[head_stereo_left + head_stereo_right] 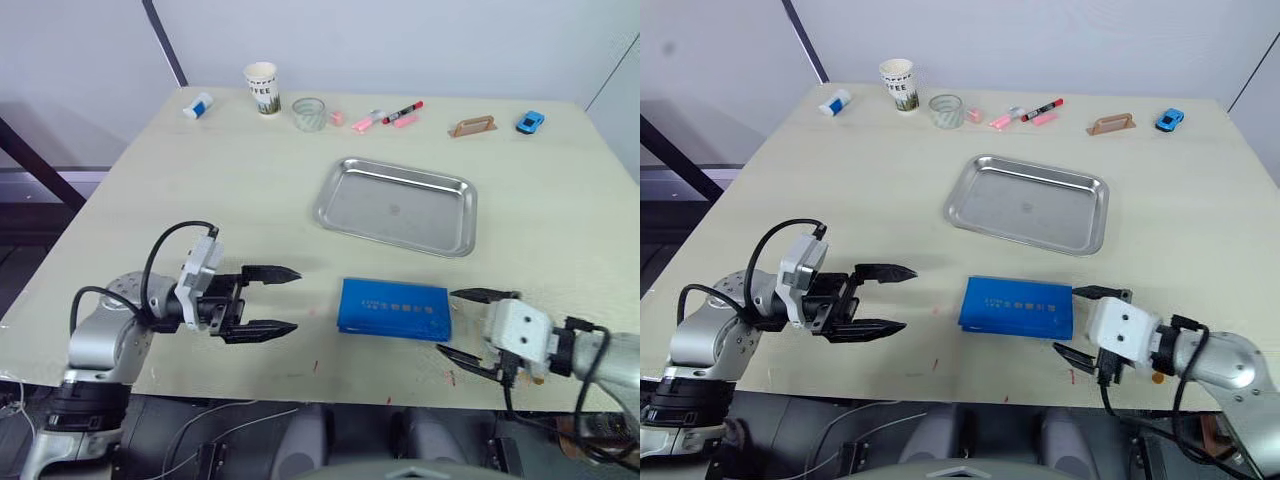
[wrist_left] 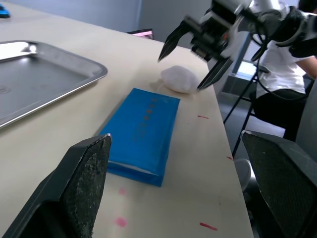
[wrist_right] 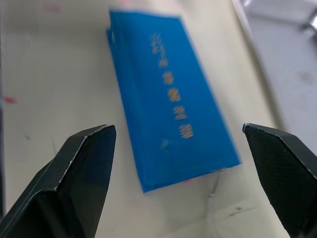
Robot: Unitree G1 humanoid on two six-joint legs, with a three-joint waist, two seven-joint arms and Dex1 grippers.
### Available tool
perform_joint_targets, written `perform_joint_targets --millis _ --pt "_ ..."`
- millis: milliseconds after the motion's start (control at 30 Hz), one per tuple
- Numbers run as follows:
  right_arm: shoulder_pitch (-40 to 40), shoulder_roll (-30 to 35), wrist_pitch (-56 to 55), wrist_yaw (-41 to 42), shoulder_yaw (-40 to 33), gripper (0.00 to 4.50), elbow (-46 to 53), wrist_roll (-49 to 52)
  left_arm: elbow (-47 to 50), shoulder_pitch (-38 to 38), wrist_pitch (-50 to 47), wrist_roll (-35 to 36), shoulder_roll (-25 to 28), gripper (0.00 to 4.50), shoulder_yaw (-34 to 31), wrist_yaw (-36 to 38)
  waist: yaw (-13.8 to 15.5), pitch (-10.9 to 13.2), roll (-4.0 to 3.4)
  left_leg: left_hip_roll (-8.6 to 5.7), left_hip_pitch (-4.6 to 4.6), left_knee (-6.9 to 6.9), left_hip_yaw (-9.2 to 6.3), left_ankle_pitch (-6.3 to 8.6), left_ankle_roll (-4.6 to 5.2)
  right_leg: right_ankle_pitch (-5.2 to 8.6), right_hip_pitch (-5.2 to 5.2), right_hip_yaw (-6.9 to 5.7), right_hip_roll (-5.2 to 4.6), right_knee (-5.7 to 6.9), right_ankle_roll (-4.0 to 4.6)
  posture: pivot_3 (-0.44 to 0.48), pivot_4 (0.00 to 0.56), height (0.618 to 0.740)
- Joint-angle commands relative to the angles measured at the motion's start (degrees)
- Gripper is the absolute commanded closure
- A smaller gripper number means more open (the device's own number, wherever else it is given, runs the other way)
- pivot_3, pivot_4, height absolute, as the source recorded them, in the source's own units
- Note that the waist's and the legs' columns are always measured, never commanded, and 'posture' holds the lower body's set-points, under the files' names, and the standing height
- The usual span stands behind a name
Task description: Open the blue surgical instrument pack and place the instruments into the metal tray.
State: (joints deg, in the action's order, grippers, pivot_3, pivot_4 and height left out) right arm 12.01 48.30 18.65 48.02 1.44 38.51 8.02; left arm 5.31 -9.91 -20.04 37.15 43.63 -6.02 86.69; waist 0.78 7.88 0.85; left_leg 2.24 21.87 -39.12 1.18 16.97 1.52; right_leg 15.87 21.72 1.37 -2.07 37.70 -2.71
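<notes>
Nothing done yet: pack [image 1: 394,309] lies closed on the desk [image 1: 250,190] just in front of the empty tray [image 1: 396,206]. Left gripper [image 1: 281,300] and right gripper [image 1: 462,322] flank the pack, jaws wide, holding nothing.

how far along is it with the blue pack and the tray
Nothing looks done yet. The blue surgical instrument pack lies closed and flat on the table, and the metal tray beyond it is empty. In hand: the left gripper and right gripper flank the pack, one at each end, jaws open, neither touching it. Left: open the pack, take out the instruments and place them in the tray.
</notes>
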Motion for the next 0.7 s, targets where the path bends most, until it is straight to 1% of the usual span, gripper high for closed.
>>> perform_joint_targets --millis 33,200,367,400,433,467,700 --pt "-1.6 -1.2 -4.6 -1.0 2.1 0.00 -2.3 -2.7 1.4 -0.3 1.0 0.0 0.5 0.03 0.4 1.0 0.0 0.0 0.00 0.01 -0.01 0.00 -0.01 0.00 0.00 0.00 0.00 -0.01 0.01 0.01 0.00 0.000 0.150 0.740" --pt "-2.9 -2.6 -7.7 -1.8 3.4 0.00 -5.5 -4.8 2.3 0.5 1.2 0.2 0.5 0.03 0.6 0.5 0.0 0.0 -0.01 0.01 -0.01 0.00 0.00 0.00 0.00 0.00 0.00 0.00 0.01 0.02 0.00 0.000 0.150 0.740" --pt "-4.5 -3.7 -8.0 -2.2 4.2 0.00 -6.6 -5.9 2.7 0.8 1.6 0.3 0.5 0.03 0.9 0.5 0.0 0.0 -0.02 0.02 -0.01 0.00 -0.01 0.00 0.00 0.00 0.00 -0.01 0.01 0.03 0.00 0.000 0.150 0.740" --pt "-4.8 -3.9 -8.2 -2.3 4.5 0.40 -6.9 -6.1 2.7 0.9 1.9 0.4 0.4 0.00 0.9 0.8 0.0 0.0 -0.02 0.02 -0.01 0.00 -0.01 0.00 0.00 0.00 0.00 -0.01 0.01 0.03 0.00 0.000 0.150 0.740" --pt "-5.0 -4.1 -8.5 -2.4 4.7 0.54 -7.1 -6.4 2.5 1.0 2.3 0.3 0.4 0.00 1.0 1.0 0.0 0.0 -0.02 0.02 -0.01 0.00 -0.01 0.00 0.00 0.00 0.00 -0.01 0.01 0.03 0.00 0.000 0.150 0.740" --pt "-5.1 -4.1 -8.7 -2.4 4.8 0.80 -7.4 -6.6 2.4 1.1 2.7 0.3 0.3 0.00 1.0 1.1 0.0 0.0 -0.02 0.02 -0.02 0.00 -0.01 0.00 0.00 0.00 0.00 0.00 0.01 0.03 0.01 0.000 0.150 0.740" --pt "-4.8 -4.4 -9.8 -2.2 4.7 0.80 -8.0 -7.4 0.5 2.0 4.7 0.0 -0.3 0.00 0.7 0.6 0.0 0.0 -0.02 0.02 -0.01 0.00 -0.01 0.00 0.00 0.00 0.00 -0.01 0.01 0.03 0.01 0.000 0.150 0.740"
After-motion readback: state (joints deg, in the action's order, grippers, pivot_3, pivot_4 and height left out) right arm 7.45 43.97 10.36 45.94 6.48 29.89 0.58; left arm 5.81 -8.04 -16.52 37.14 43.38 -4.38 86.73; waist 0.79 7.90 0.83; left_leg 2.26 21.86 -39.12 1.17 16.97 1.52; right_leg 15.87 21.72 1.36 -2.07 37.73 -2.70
